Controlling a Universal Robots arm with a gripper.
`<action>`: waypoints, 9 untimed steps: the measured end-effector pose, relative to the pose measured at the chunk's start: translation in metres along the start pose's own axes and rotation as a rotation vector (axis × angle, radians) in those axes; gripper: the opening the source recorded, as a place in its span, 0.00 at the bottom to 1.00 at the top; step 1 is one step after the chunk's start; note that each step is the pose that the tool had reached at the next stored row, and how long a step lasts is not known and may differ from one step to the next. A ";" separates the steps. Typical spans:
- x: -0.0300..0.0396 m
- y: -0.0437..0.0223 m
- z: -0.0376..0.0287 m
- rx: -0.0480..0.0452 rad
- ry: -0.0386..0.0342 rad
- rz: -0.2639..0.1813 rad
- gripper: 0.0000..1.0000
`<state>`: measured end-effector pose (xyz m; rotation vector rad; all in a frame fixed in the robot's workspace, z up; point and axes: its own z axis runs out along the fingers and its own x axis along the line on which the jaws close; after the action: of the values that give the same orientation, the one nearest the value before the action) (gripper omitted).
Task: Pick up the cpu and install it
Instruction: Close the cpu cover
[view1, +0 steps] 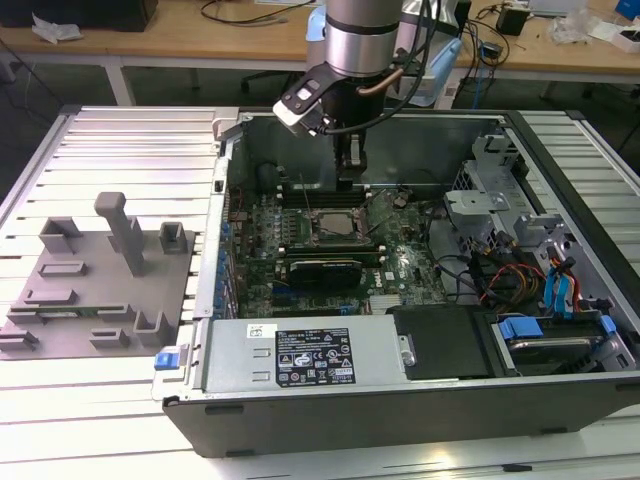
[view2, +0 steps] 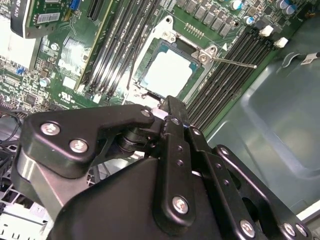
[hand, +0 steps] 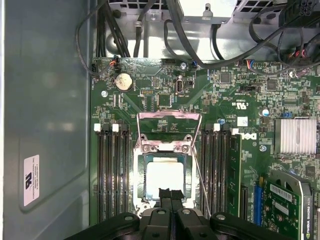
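Gripper (hand: 170, 194): fingers pinched tight together with nothing visible between them, tips poised right at the edge of the socket!
Contact: in both wrist views I cannot tell whether the tips touch the chip or hang just above it.
Cpu (hand: 165, 177): lying flat in the socket on the motherboard (hand: 235, 100), pale silvery top facing up, memory slots on either side.
Load plate (hand: 169, 116): swung up and open, so the chip sits unclamped.
Lever (hand: 201, 185): thin wire arm, released, slanting past the socket's side.
Case (view1: 420, 405): open-topped, with the arm reaching down into it in the exterior view.
Tray (view1: 100, 270): grey moulded piece on the slatted table (view1: 120, 150), well apart from the case at the exterior view's left.
Handling, my call: light, stiff and thin, with a slick metal top and a delicate underside. Best pinched by two opposite edges and kept level.
Progress, my call: the chip looks placed, the socket not yet closed.
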<state>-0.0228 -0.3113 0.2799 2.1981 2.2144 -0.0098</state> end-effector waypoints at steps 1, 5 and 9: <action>0.0000 0.0010 0.0000 0.0001 0.0000 0.000 0.11; -0.0001 0.0092 0.0001 0.0000 0.0000 0.000 0.11; -0.0001 0.0172 0.0002 0.0000 0.0001 0.000 0.11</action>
<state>-0.0056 -0.3113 0.2798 2.1983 2.2142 -0.0097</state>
